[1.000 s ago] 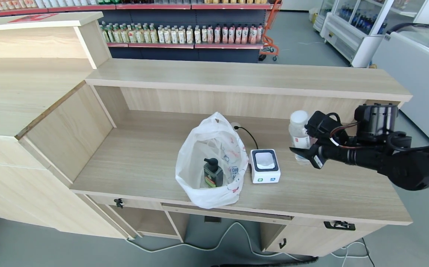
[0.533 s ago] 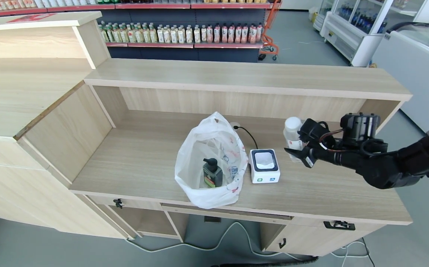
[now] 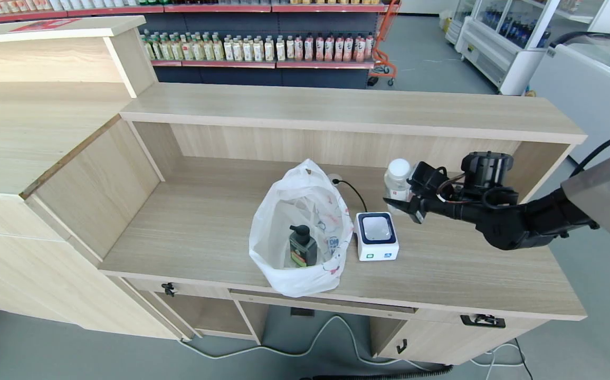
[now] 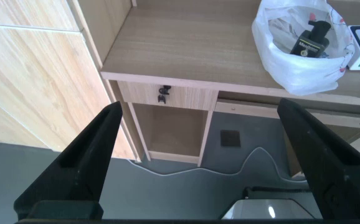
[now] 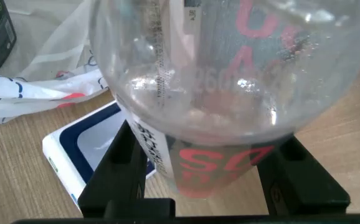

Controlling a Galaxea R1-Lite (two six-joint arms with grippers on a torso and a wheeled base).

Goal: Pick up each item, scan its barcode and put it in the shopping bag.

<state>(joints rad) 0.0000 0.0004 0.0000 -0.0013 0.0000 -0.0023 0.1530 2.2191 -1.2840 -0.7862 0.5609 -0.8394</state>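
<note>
We see the right gripper clamped on a clear, white-capped bottle, held upright in the air over the back half of the counter, just behind the scanner. The shopping bag stands at the front edge just beside the scanner, a dark pump bottle inside. The left gripper hangs off the front left corner, its fingers wide apart.

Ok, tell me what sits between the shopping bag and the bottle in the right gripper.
The barcode scanner stands on the counter between the shopping bag and the bottle, close beside the bag; the head view shows it.
</note>
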